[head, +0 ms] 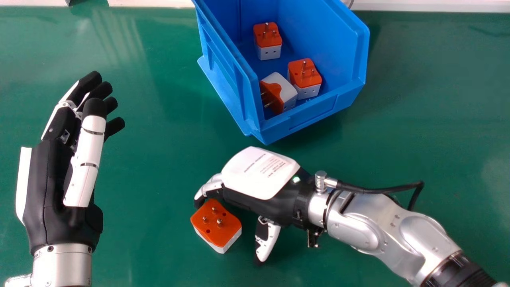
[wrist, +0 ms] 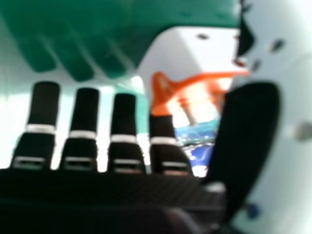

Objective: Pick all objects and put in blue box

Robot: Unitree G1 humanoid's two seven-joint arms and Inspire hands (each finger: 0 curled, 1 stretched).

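Note:
In the head view my right hand (head: 261, 175) is low over the table, palm down, beside an orange and white plug adapter (head: 217, 223) with its pins up. The adapter lies between the fingertips and the outspread thumb, not gripped. In the right hand view the hand (wrist: 124, 117) has its fingers relaxed, and the adapter (wrist: 187, 48) shows past the gap between fingers and thumb. The blue box (head: 312, 113) holds an upright adapter (head: 269, 52), another upright one (head: 306, 79) and one on its side (head: 285, 89). My left hand (head: 44, 191) stays open at the left.
The box stands on the green table (head: 151, 159) beyond my right hand, with its low front side toward me. A black cable (head: 374, 190) loops from my right wrist. A white ledge (head: 430, 6) runs along the table's far edge.

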